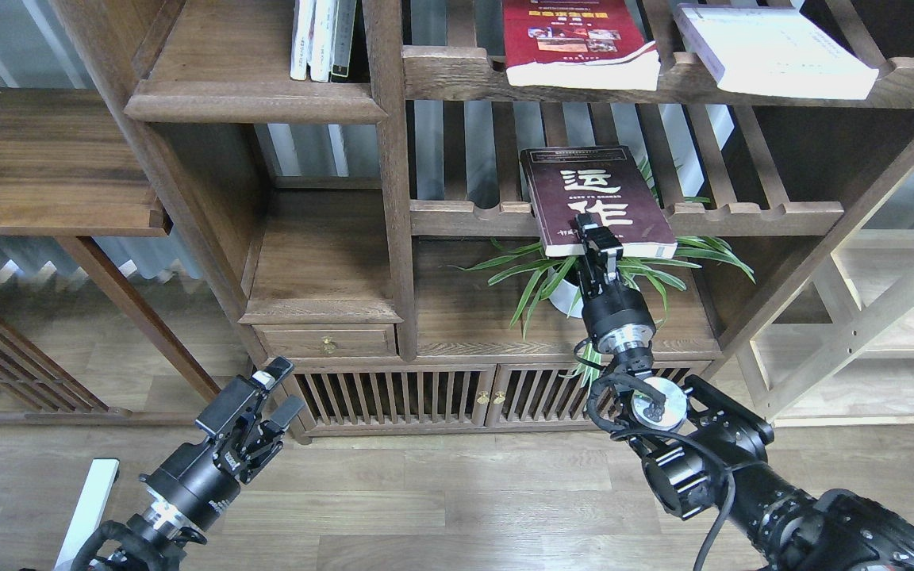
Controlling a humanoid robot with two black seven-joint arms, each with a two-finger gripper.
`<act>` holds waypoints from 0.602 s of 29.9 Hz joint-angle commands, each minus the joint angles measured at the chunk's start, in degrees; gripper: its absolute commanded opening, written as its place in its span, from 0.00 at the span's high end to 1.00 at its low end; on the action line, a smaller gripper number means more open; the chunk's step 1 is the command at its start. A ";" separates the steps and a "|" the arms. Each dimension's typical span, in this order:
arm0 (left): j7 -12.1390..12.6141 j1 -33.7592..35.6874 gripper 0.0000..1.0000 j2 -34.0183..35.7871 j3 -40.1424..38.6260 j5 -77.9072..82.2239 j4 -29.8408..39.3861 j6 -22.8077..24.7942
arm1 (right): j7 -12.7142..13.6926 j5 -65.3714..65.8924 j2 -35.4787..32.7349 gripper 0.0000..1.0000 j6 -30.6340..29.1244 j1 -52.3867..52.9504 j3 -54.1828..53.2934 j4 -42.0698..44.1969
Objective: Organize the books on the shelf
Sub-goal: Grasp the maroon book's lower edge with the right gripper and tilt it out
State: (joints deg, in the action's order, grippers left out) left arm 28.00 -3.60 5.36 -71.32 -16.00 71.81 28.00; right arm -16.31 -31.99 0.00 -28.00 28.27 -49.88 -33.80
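**Right arm at the maroon book on the slatted rack**

The right end effector reaches up at centre frame and clenches the near edge of the dark maroon book, which lies on the lower slatted rack with its front overhanging the scalloped rail; behind and below it a green potted plant spreads its leaves. The left end effector hangs released at lower left, fingers apart, above the wooden floor and holding nothing. On the upper slatted rack lie the bright red book, top centre, and the white book, top right, well apart from each other. The solid-board shelf at upper left carries a few upright volumes at its right end.
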 commanded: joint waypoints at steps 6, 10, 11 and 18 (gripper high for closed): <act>0.00 -0.45 0.01 0.09 0.22 0.00 0.00 0.00 | -0.04 0.00 0.00 0.53 0.00 1.00 -1.27 1.37; 0.00 -0.53 0.01 0.09 0.22 -0.08 0.17 0.00 | -0.04 0.00 0.00 0.53 0.00 1.61 -1.27 1.46; 0.00 -0.71 0.01 0.09 0.22 -0.09 0.26 0.00 | -0.04 0.08 0.00 0.54 0.00 1.70 -1.27 1.54; 0.00 -1.41 0.01 0.09 0.22 0.00 0.26 0.00 | -1.01 0.00 0.00 0.82 0.00 1.88 -1.27 2.16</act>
State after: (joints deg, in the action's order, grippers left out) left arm 28.00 -4.62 5.45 -71.10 -16.04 72.07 28.00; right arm -16.85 -31.99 0.00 -28.00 30.13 -51.21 -31.72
